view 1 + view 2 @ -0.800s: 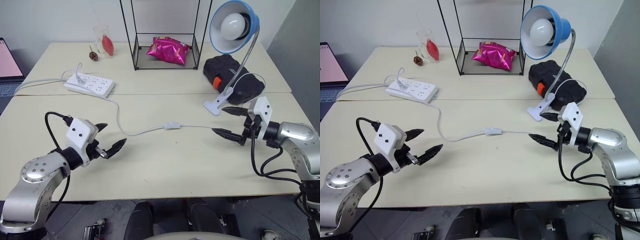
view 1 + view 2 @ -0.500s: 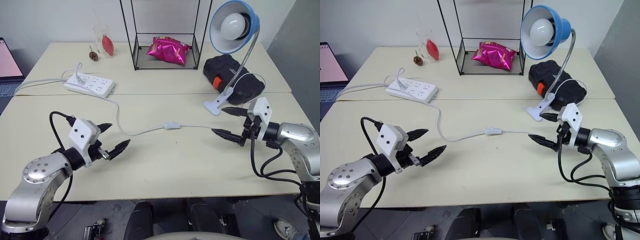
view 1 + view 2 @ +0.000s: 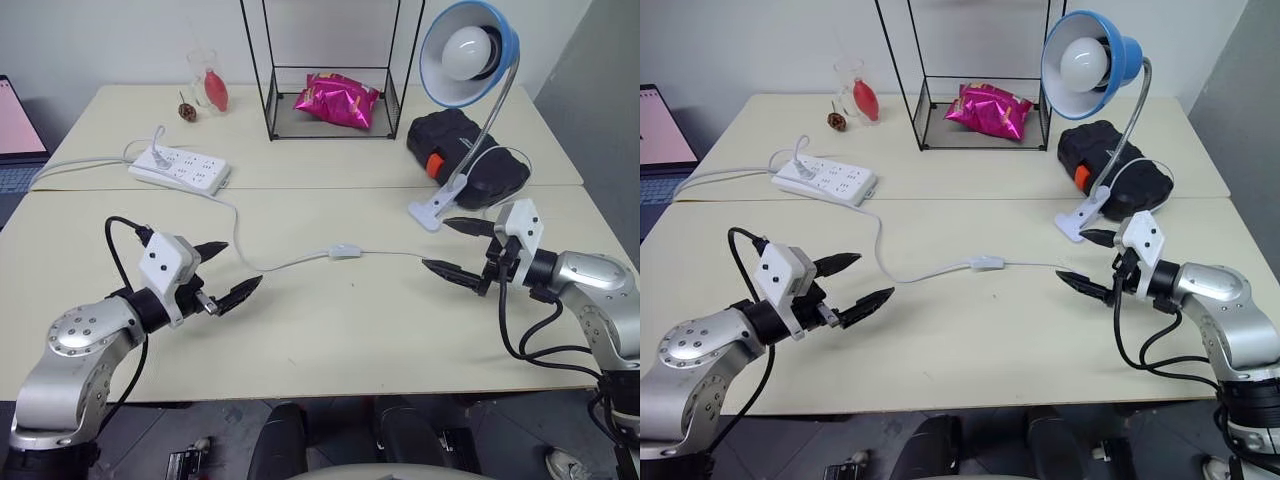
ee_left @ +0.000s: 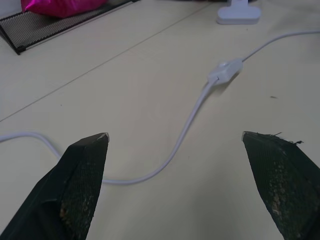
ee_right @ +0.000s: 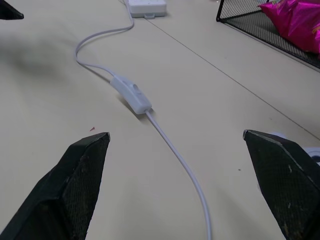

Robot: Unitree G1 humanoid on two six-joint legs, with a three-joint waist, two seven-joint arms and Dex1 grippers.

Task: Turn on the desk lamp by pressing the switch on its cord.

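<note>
Nothing is pressed yet: the switch (image 3: 345, 251) is lying untouched mid-table on the cord (image 3: 280, 263), and the desk lamp (image 3: 466, 52) is looking unlit. The left gripper (image 3: 222, 271) and right gripper (image 3: 458, 250) are hovering spread wide, empty, either side of the switch.

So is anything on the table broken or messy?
Nothing looks broken or spilled. The desk lamp is unlit, its cord lies loose across the table, and the switch sits between both open grippers, untouched.
</note>
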